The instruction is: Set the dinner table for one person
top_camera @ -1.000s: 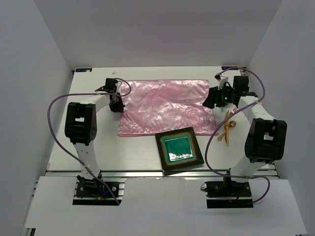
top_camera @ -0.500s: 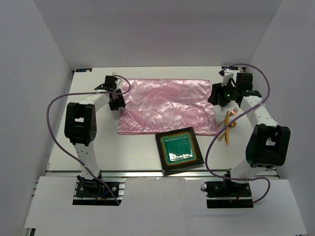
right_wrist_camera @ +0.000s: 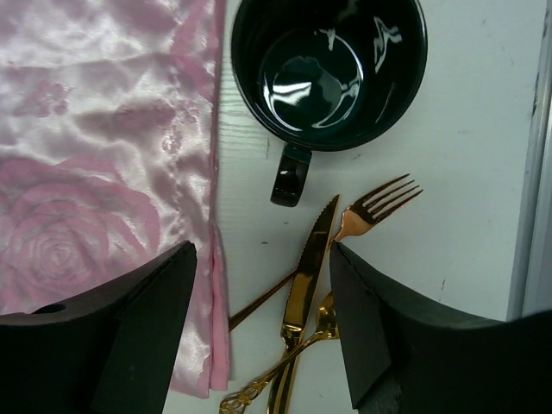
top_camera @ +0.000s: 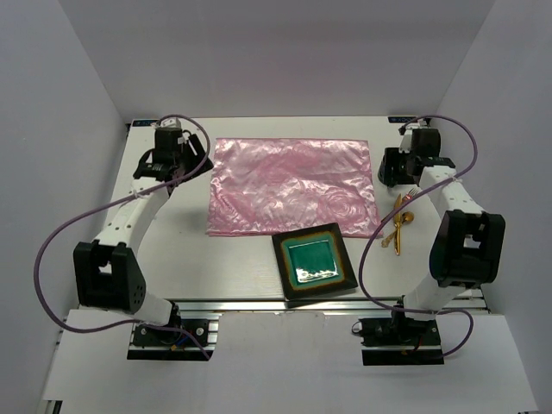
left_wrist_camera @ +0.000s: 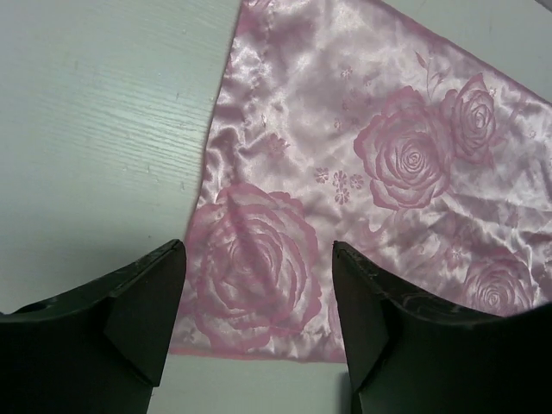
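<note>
The white dinner table (top_camera: 172, 250) carries a shiny pink rose-patterned placemat (top_camera: 293, 185), lying flat. A square green plate (top_camera: 315, 263) overlaps the mat's near edge, right of the middle. My left gripper (top_camera: 166, 159) hovers just off the mat's left edge, open, with only the placemat (left_wrist_camera: 371, 172) showing between its fingers (left_wrist_camera: 142, 319). My right gripper (top_camera: 398, 166) stands open and empty off the mat's right edge. Below it are a black mug (right_wrist_camera: 328, 69), a gold knife (right_wrist_camera: 306, 293), a fork (right_wrist_camera: 371, 211) and a spoon (right_wrist_camera: 319, 332).
The gold cutlery (top_camera: 398, 226) lies crossed in a heap right of the plate. White walls enclose the table on three sides. A metal rail (top_camera: 259, 304) runs along the near edge. Purple cables loop from both arms.
My left gripper has opened, let go of the placemat's left edge and moved up. The right gripper has moved off the mat's right edge to above the mug.
</note>
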`<state>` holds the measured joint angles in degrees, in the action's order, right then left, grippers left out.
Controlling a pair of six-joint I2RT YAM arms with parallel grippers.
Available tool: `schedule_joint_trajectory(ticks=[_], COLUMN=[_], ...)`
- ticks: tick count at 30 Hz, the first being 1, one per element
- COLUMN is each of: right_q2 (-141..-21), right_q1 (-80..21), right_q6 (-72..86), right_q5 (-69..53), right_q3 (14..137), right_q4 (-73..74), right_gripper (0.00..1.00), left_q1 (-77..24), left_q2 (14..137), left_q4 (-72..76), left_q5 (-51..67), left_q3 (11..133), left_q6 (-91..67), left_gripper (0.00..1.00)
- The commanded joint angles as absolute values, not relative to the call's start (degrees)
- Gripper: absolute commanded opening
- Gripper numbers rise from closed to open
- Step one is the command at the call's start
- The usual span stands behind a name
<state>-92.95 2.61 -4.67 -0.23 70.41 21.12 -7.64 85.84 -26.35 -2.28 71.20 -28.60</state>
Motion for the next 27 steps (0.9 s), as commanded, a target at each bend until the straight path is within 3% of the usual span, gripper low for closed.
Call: schedule_joint_trajectory(ticks=[1,8,17,20,27], right_q2=[-96.8,-100.7,-109.2,-111.0,-111.2], right_q1=[3.1,3.5,3.5,3.5,3.5], right_q6=[-1.9,-1.8,-2.1,-2.6,-4.8], right_q5=[4.3,5.1,3.4,3.6,3.8], right_q3=[74.2,74.7,77.7,79.1,78.4], right_q4=[22.3,19.0,12.2,10.7,6.8], right_gripper=[0.68,0.67,0.61,0.53,0.18], left_q1=[-7.6,-7.6,-7.5,-7.6,-7.6], left_q2=[81.6,75.5,73.3,72.4,71.7], left_q4=[-25.8,-23.3,-24.2,-24.4,-24.6], left_q5=[-0.9,-0.1,-0.6,-1.1,-1.1], left_q3=[65.2,56.4,54.3,53.7,52.8], left_q6=[-31.9,-35.1,-35.5,-35.9,-36.3], left_gripper=[0.78,0.79,0.79,0.79,0.79])
